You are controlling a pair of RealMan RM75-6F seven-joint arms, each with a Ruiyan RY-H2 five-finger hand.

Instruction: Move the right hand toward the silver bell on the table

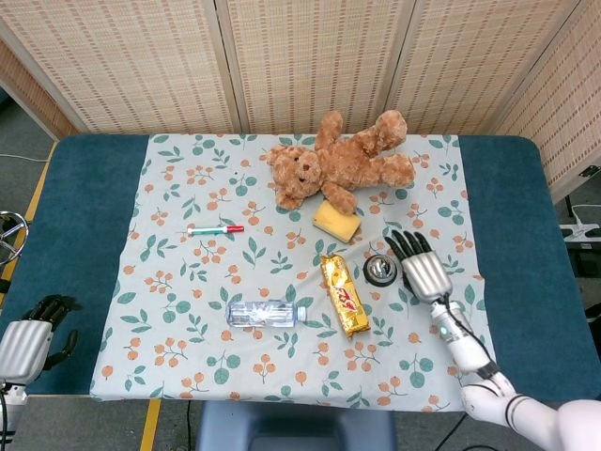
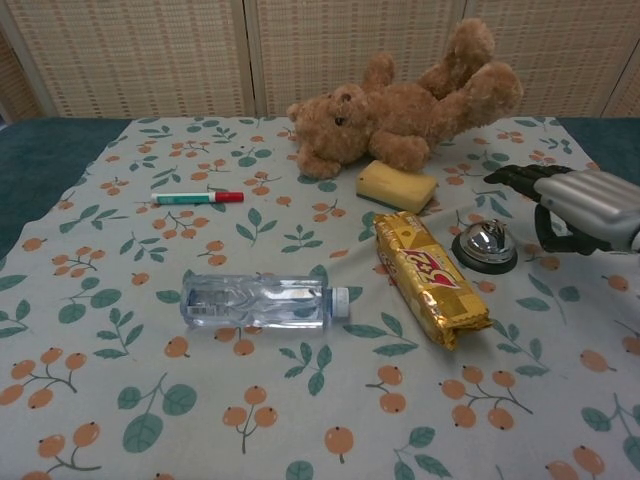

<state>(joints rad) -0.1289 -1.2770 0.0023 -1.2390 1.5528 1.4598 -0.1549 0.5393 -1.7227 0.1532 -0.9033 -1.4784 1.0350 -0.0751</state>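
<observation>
My right robot hand (image 1: 423, 267) hovering just beside the silver bell (image 1: 380, 270), fingers spread, holding nothing, bell right of centre on the floral cloth (image 1: 188, 282), left robot hand (image 1: 28, 340) curled at the tabletop's (image 1: 84, 216) near-left corner.

Both hands have the same build: the right hand (image 1: 427, 272) has a ribbed, brushed-silver metal shell over the back and slim black fingers (image 1: 406, 243) made of jointed segments. Up close in the chest view, the silver casing (image 2: 590, 205) shows parallel grooves running along it, with black parts underneath. Behind it comes a slim silver-grey wrist section with a small green light, then a rounder white forearm. The left hand (image 1: 26, 338) matches, silver shell and black fingers.
</observation>
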